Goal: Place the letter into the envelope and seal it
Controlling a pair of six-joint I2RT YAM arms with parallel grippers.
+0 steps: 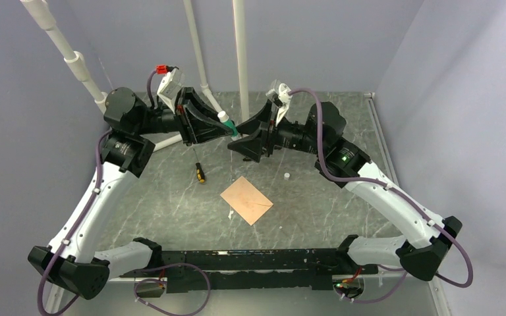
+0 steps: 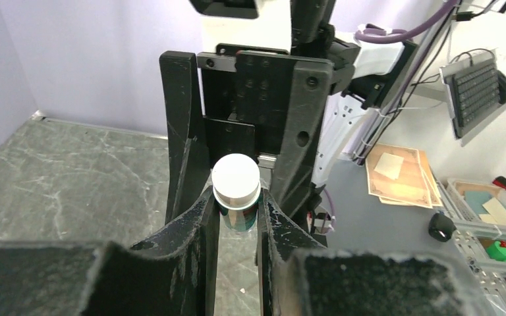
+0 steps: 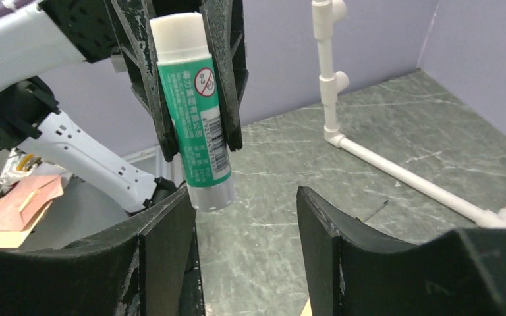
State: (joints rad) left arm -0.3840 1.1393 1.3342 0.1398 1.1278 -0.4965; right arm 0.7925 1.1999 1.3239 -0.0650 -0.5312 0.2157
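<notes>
My left gripper (image 1: 232,129) is shut on a green glue stick (image 1: 226,121) and holds it high above the table's back middle. In the left wrist view the stick's white end (image 2: 236,179) sits between my fingertips (image 2: 205,205). My right gripper (image 1: 238,137) is open and faces it. In the right wrist view the stick (image 3: 197,125) hangs with its grey end beside my left finger (image 3: 168,227), not clamped. The peach envelope (image 1: 246,199) lies flat on the table in the middle. I cannot see its flap. No separate letter sheet shows.
A small screwdriver (image 1: 200,172) lies left of the envelope. A small white cap (image 1: 287,175) lies to the envelope's right. White pipes (image 1: 240,46) stand at the back, and one runs along the floor (image 3: 402,174). Purple walls close in three sides.
</notes>
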